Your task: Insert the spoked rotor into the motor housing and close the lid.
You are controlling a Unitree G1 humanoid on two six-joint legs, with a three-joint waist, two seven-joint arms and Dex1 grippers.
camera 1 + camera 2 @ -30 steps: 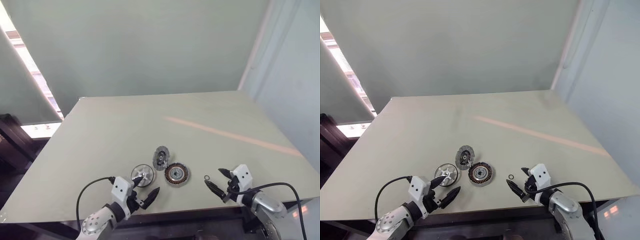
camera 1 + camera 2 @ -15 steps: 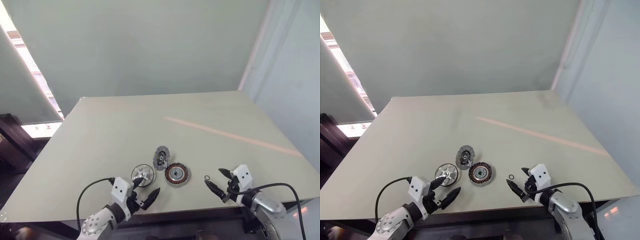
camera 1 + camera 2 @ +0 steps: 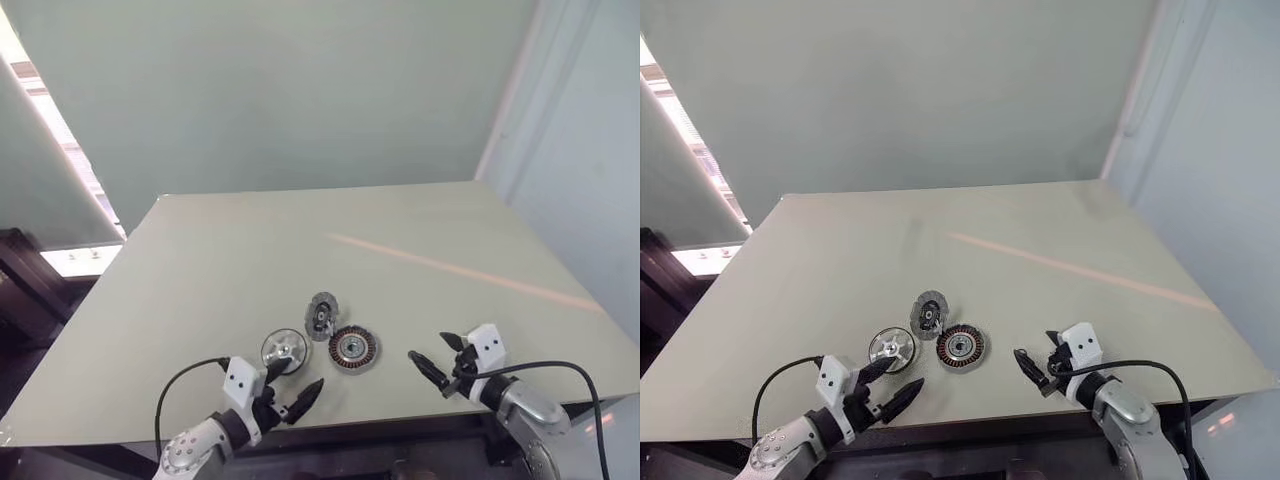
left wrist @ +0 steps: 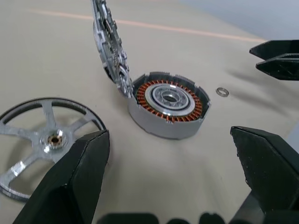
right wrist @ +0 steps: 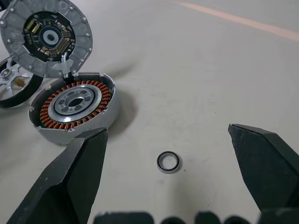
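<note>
While both grippers, left gripper (image 3: 292, 385) and right gripper (image 3: 430, 357), gape wide, empty: spoked rotor (image 4: 44, 142) flat on table (image 3: 240, 250) beside motor housing (image 4: 168, 109), lid (image 4: 110, 42) hinged upright. Pinch rotor rim, lower centred over windings.

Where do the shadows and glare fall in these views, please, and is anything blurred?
Left eye view: bright glare at the window; pale orange streak across the table. Right wrist view: motor housing and small ring sharp, with soft shadows. Left wrist view: spoked rotor shiny; near fingers soft-edged.
</note>
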